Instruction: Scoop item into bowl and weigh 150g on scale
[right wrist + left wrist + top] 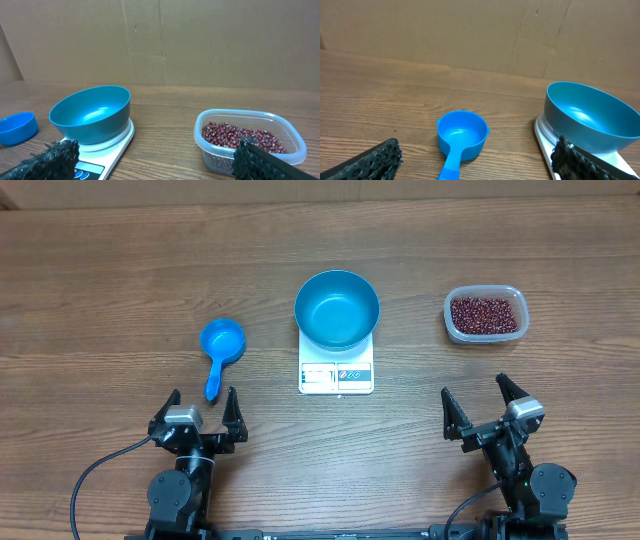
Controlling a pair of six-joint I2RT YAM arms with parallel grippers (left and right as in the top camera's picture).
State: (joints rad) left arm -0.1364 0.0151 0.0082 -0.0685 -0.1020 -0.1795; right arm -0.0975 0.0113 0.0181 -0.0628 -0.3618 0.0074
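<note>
The blue bowl stands empty on the white scale at the table's middle. Dark red-brown beans fill a clear plastic tub to the right. A small blue handled scoop lies left of the scale, empty. My left gripper is open just short of the scoop's handle, holding nothing. My right gripper is open near the front edge, well short of the tub, also holding nothing.
A brown cardboard wall runs along the back of the wooden table. Both arm bases sit at the front edge, with black cables trailing off them.
</note>
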